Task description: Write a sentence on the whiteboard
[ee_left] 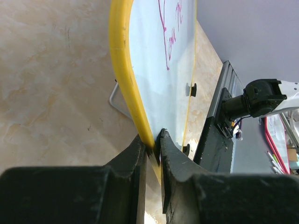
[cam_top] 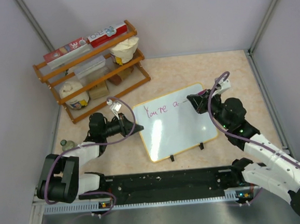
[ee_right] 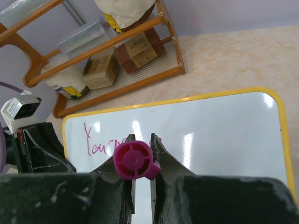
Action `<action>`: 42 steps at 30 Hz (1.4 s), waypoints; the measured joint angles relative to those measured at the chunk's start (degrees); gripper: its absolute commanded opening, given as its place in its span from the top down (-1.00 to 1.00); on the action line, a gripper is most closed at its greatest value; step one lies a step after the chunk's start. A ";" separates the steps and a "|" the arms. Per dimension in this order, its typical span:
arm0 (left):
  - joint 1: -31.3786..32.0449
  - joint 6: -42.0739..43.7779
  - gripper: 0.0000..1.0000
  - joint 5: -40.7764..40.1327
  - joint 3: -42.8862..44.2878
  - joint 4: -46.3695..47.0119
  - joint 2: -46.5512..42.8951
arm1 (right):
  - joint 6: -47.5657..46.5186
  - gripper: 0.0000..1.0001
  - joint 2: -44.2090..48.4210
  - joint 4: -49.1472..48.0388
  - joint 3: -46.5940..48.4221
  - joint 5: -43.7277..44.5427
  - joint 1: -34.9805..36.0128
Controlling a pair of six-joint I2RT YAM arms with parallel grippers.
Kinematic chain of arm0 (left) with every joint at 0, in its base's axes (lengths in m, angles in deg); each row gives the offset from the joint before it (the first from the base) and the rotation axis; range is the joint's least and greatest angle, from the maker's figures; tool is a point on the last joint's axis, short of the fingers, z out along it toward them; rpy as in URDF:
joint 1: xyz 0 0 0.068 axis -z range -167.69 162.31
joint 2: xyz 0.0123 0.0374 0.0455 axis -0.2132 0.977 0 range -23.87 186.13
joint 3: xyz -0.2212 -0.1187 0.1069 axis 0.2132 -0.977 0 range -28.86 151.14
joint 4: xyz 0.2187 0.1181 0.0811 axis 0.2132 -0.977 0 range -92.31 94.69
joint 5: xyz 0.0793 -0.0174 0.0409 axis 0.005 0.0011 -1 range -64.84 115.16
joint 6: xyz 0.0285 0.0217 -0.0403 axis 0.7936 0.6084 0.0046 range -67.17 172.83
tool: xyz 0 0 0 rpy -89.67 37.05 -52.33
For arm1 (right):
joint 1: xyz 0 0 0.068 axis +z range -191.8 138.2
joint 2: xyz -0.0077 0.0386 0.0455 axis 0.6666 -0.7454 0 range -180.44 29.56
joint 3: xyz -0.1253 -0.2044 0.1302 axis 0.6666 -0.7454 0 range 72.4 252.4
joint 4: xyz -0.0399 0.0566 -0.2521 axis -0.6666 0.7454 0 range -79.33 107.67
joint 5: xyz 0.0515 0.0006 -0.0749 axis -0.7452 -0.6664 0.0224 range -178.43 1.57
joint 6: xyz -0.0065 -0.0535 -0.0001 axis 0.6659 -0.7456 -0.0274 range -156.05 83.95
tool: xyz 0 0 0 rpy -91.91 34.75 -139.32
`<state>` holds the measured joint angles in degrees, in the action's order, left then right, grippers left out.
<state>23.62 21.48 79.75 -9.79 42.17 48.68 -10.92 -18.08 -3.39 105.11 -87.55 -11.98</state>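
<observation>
1. Whiteboard point(cam_top: 174, 123) stands propped up at a slant on the beige table point(cam_top: 224, 70), yellow rim all round. Its two black clips point(cam_top: 171, 158) sit on the near edge.
2. Wooden rack point(cam_top: 92, 70) stands beyond the whiteboard's far left corner, apart from it. It holds boxes, bags and tubs.
3. Magenta writing point(cam_top: 163, 109) runs along the whiteboard's far edge, starting at its left end. It reads "You're a".
4. Left gripper point(ee_left: 153, 140) is at the whiteboard's left edge. Its fingers are clamped on the yellow rim, one above the board face and one beneath.
5. A bent metal wire point(ee_left: 114, 98) shows under the whiteboard's left side in the left wrist view.
6. Right gripper point(ee_right: 140, 142) is over the whiteboard's far edge, at the right end of the writing. Its fingers are closed around a magenta marker point(ee_right: 134, 161), whose round back end faces the wrist camera.
7. The marker tip sticks out from the fingers toward the "a", but I cannot tell whether it touches the whiteboard.
</observation>
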 measured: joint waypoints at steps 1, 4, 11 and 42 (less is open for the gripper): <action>0.00 0.00 1.00 0.00 0.00 0.00 0.00 | -0.11 1.00 0.00 -0.09 0.00 -0.87 0.00; 0.00 0.00 1.00 -0.02 0.00 0.00 0.02 | -0.20 1.00 -0.15 -0.13 -0.02 -2.27 0.00; 0.00 0.00 1.00 0.00 0.00 0.00 0.02 | -0.76 1.00 -1.11 -0.90 -0.02 0.55 0.00; 0.00 0.00 1.00 0.00 0.00 0.04 0.02 | -0.44 1.00 -7.37 -2.60 1.60 6.27 -0.13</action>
<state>23.62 21.48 79.75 -9.79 42.21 48.70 -11.36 -25.45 -5.99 106.71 -81.27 -12.11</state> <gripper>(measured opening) 0.175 0.103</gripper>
